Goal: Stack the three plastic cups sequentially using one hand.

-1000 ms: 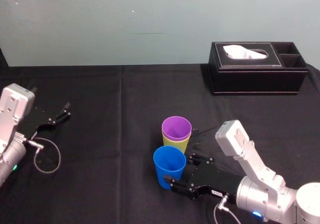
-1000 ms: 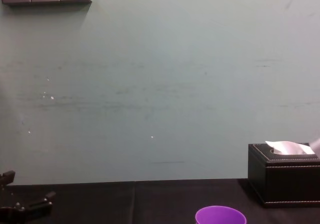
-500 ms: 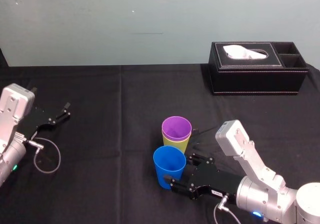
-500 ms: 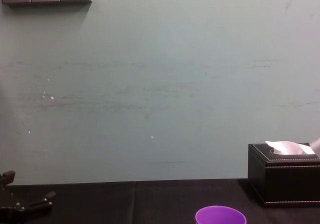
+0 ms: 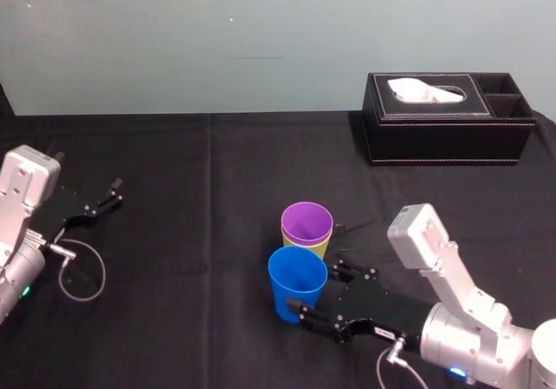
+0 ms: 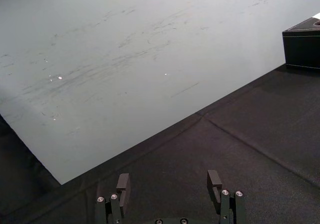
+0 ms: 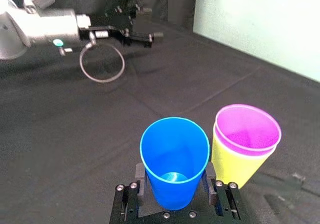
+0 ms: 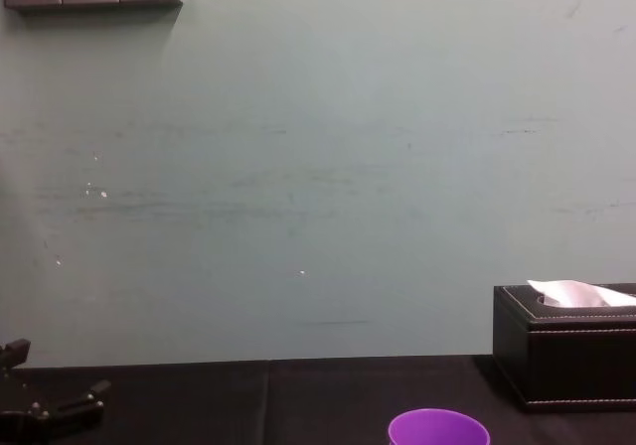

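— Black cloth [image 5: 217, 163] spreads below a pale green wall [image 5: 261, 33]. Which way does the blue cup [image 5: 297, 283] point?
— Mouth up, long axis vertical, at the cloth's front centre.
— Its place relative to the right gripper [image 5: 320, 290]?
— Between the 2 fingers, which clamp its lower body from either side.
— The other 2?
— The purple cup [image 5: 306, 222] nests in the yellow-green cup [image 5: 309, 250], both upright, just beyond the blue one. The left gripper [image 5: 100, 205] lies far left, fingers apart.

Black tissue box [image 5: 447, 120] (white tissue [image 5: 424, 90] poking out) on black tablecloth [image 5: 217, 181].
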